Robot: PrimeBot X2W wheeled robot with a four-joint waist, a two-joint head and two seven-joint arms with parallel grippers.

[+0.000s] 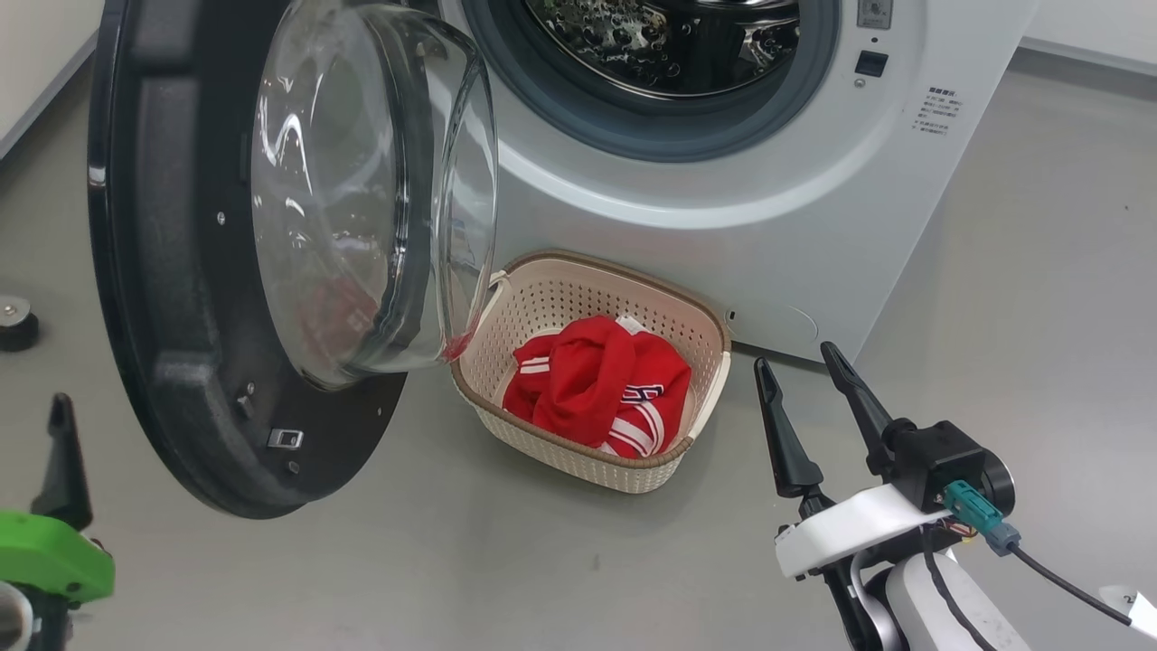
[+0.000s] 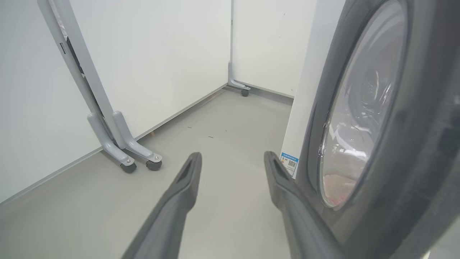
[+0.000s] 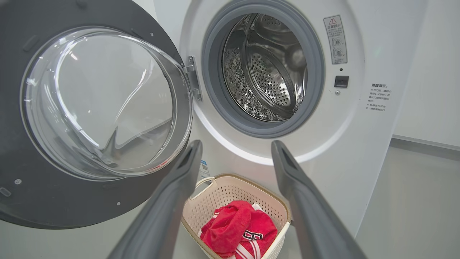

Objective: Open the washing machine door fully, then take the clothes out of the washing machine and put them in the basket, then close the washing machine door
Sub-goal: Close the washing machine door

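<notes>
The head view cuts off the top of the washer [image 1: 723, 226]; the right wrist view looks into its steel drum [image 3: 266, 68]. The glass of the open door [image 1: 172, 298] hides one corner of the basket [image 1: 578, 449], where the red jersey [image 1: 597, 384] lies bunched. The left gripper [image 2: 233, 155], spread and empty, hangs beside the door's outer face; the right gripper [image 1: 795, 357] is spread too.
</notes>
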